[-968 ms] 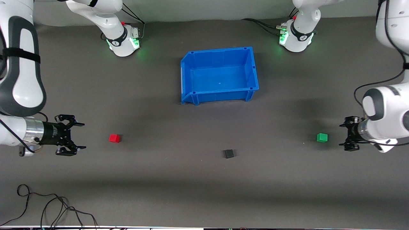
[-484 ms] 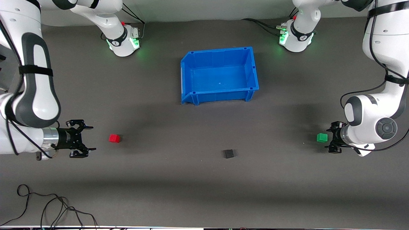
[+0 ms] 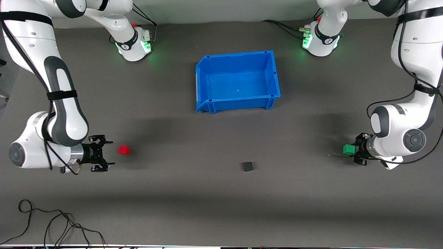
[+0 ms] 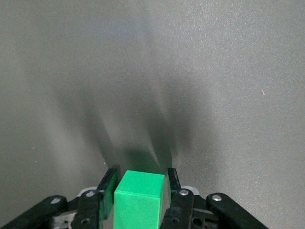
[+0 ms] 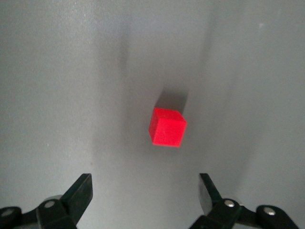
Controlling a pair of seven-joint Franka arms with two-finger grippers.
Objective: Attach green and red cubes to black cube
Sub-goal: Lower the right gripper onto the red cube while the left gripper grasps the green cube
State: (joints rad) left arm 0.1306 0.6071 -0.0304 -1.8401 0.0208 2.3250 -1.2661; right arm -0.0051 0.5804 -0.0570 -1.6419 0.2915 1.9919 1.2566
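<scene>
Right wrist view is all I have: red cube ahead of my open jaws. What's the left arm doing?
Observer: The left arm's jaws are closing on the green cube, low at the left arm's end of the table.
Operator: Black cube?
Observer: The black cube sits alone between the red cube and the green one, slightly nearer the front camera than both, with nothing touching it.
Operator: Anything else out there?
Observer: A blue bin stands farther from the front camera than the black cube, between the two arm bases.
</scene>
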